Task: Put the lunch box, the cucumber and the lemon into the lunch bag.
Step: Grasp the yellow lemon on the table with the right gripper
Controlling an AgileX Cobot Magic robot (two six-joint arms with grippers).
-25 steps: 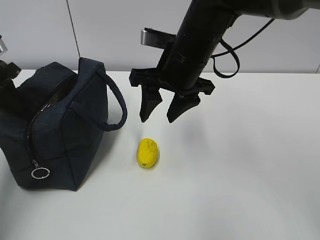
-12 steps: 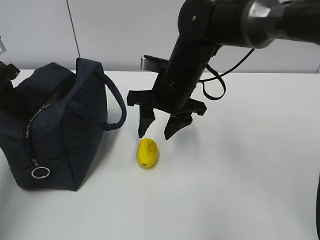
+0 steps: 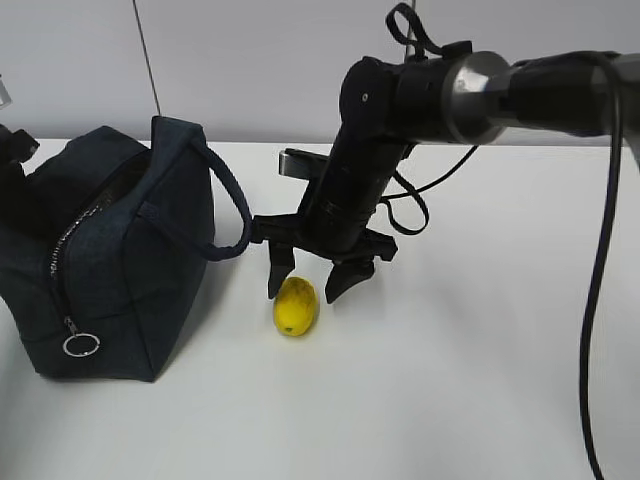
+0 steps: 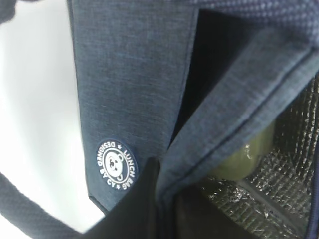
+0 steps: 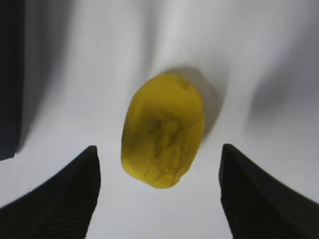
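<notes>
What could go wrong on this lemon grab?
1. The lemon is lumpy and rounded and lies on the bare table; the open right gripper straddles it, so an off-centre close could squirt it sideways.
2. The lunch bag and its handle sit close on the left; the near finger could snag the handle.

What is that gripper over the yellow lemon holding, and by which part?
Nothing yet. The right gripper is open, its fingers either side of the lemon, which lies on the table untouched. The left gripper seems shut on the lunch bag rim.
</notes>
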